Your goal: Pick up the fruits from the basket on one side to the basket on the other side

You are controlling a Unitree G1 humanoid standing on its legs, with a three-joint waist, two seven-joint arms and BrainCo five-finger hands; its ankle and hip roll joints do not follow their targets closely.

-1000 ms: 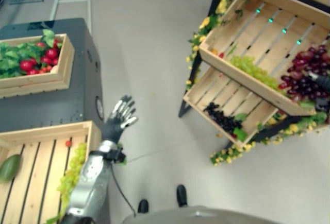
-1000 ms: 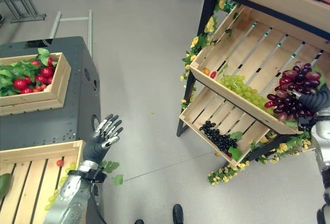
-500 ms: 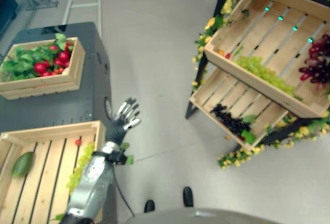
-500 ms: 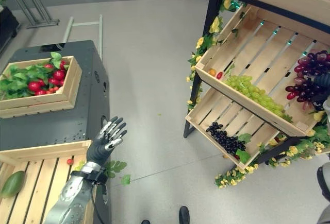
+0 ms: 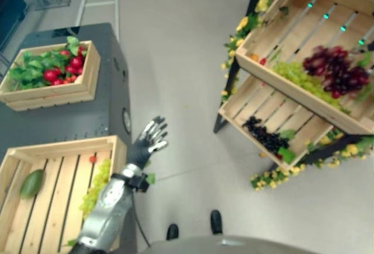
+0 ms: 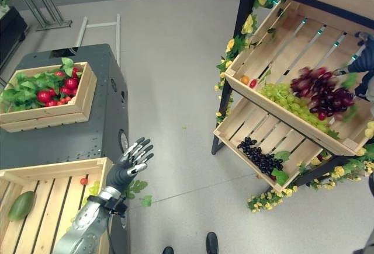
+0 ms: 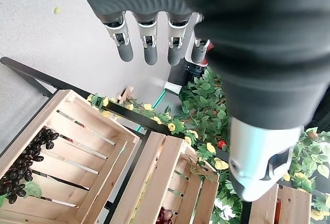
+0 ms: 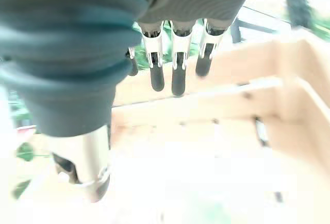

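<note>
A bunch of purple grapes (image 6: 321, 90) lies in the upper tilted crate (image 6: 274, 44) of the rack on the right, beside green grapes (image 6: 283, 99). My right hand (image 6: 364, 62) hovers at that crate's far right end, just above and apart from the purple bunch. In the right wrist view its fingers (image 8: 157, 72) are straight over bare wooden slats, holding nothing. Black grapes (image 6: 260, 156) lie in the lower crate. My left hand (image 6: 130, 162) is open in the air beside the near left crate (image 6: 52, 169), which holds green grapes (image 5: 96, 184), a green fruit (image 6: 21, 205) and a small red fruit (image 6: 84, 181).
A second crate (image 6: 44, 117) of red fruit and leaves sits on the dark cabinet (image 6: 87, 137) at the left. Yellow flowers and leaves trim the rack's black frame (image 6: 234, 61). Open grey floor lies between cabinet and rack. A metal stand (image 6: 35, 9) is at the far left.
The camera has swung a little. My right hand has come up off the purple grapes, which now lie further toward the crate's middle. My left hand has stayed open beside the crate.
</note>
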